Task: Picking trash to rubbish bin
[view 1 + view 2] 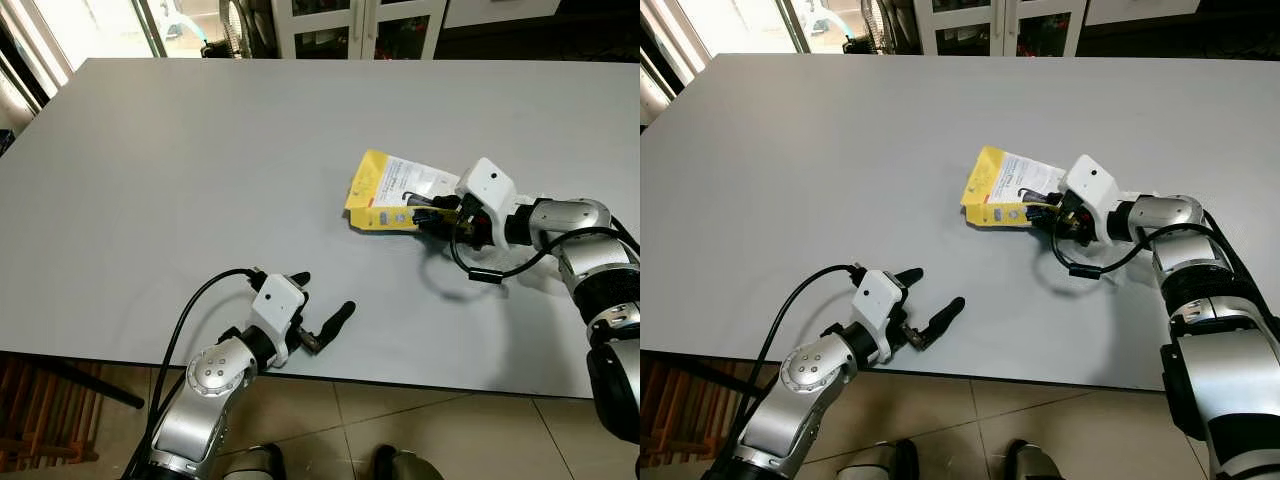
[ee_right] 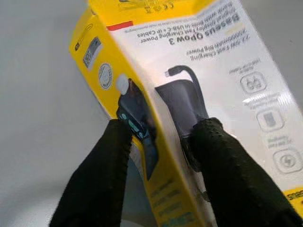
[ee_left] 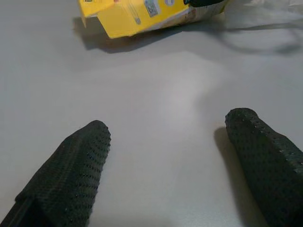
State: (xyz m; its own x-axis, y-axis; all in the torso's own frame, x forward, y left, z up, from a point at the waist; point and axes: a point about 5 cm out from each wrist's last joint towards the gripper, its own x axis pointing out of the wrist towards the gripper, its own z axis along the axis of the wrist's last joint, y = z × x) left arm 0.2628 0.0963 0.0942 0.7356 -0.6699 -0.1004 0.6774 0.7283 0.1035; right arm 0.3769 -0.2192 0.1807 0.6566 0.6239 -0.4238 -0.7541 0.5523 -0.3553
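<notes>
Gripping the near corner of a flat yellow and white cardboard package [image 1: 392, 192], the right gripper [image 1: 432, 215] has one black finger [image 2: 102, 175] on each side of the box's edge, pinched tight against it; the wrist view shows a printed picture of a dark power bank and cable on the white face between them. That package lies on the wide, matte grey tabletop [image 1: 200, 170], a little right of the middle, with its far end angled away from the robot. Behind the gripper a white wrist housing [image 1: 487, 186] and a looping black cable [image 1: 490, 268] rest just above the surface, and the silver right arm runs off toward the right edge. Well apart from the box, near the table's front edge on the left, the left gripper [image 1: 322, 305] hovers low over bare grey surface with its two textured black fingers [image 3: 71, 175] spread wide, holding nothing; nothing stands between it and the package. Beyond the far edge of the table are white cabinet doors with glass panels [image 1: 360, 25] and a bright window at the left. Beige floor tiles [image 1: 450, 430] show below the near edge.
</notes>
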